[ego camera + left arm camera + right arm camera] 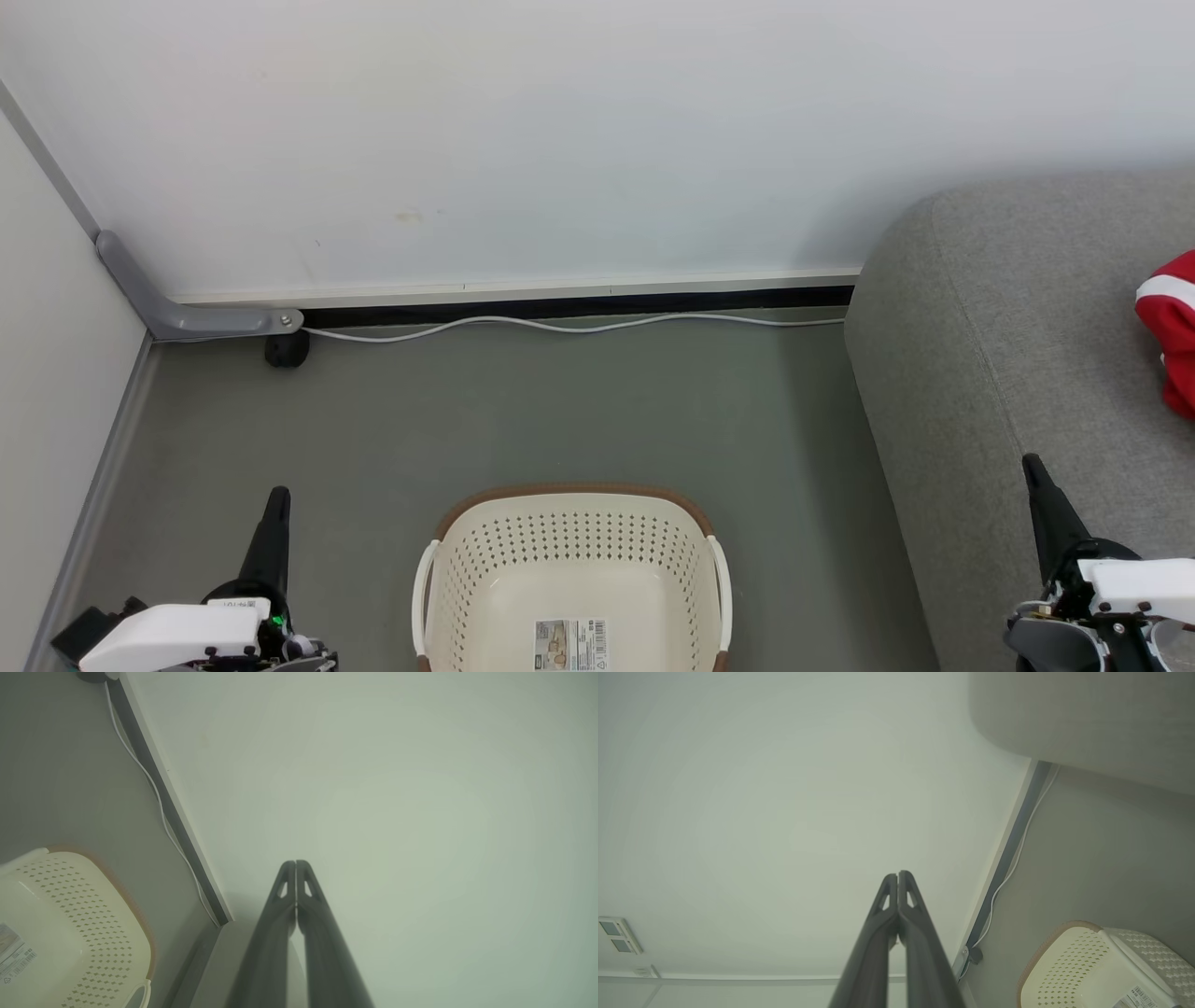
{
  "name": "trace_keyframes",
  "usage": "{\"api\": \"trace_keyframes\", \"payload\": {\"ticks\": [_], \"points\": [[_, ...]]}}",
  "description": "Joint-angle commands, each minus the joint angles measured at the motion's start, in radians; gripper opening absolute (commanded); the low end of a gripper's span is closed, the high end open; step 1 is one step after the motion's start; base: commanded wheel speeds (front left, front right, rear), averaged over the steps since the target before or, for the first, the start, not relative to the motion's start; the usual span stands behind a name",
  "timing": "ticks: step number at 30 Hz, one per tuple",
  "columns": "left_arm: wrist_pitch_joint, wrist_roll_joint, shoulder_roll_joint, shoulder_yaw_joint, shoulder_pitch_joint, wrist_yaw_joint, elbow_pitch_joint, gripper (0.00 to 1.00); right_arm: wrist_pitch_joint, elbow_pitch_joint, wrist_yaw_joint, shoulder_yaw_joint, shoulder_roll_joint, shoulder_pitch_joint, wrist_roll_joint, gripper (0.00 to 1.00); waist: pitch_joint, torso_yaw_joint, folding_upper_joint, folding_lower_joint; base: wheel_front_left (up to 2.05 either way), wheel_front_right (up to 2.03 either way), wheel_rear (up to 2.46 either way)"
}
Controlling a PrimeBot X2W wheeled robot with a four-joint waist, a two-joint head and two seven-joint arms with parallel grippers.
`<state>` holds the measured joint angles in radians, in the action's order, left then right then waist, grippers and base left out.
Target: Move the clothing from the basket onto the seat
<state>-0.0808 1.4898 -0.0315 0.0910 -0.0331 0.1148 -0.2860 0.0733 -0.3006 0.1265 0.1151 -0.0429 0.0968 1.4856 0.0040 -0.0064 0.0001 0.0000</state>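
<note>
Left claw (295, 863) and right claw (897, 873) both closed, nothing held.
Between them we see the basket (571, 537) on the floor (373, 439), label (570, 644) showing on its bare bottom; red clothing (1169, 327), perhaps one piece, cut by the frame edge, lies on the seat (1008, 327).

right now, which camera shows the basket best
The head view: the basket sits centred, seen from above, both handles and the label inside visible, though its near end is cut off. Each wrist view catches one blurry end in a bottom corner.
</note>
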Motion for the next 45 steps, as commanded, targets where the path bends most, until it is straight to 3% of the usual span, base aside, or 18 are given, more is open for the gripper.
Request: {"api": "trace_keyframes", "payload": {"ticks": [1,9,45], "points": [[-0.009,0.028,-0.018,0.024,-0.063,0.011,0.034,0.0,0.017,0.039,0.004,-0.015,-0.009,0.017,0.034,0.0,0.0,0.001,-0.0001,0.0,0.0,0.0,0.0],[-0.032,0.117,-0.019,0.023,-0.075,0.016,0.04,0.0,0.04,0.055,0.004,-0.001,-0.007,0.011,0.121,0.0,-0.001,0.006,-0.0001,0.0,0.0,0.0,0.0],[-0.032,0.119,-0.019,0.023,-0.075,0.016,0.041,0.0,0.04,0.056,0.004,-0.001,-0.007,0.011,0.123,0.0,-0.001,0.006,-0.0001,0.0,0.0,0.0,0.0]]}}
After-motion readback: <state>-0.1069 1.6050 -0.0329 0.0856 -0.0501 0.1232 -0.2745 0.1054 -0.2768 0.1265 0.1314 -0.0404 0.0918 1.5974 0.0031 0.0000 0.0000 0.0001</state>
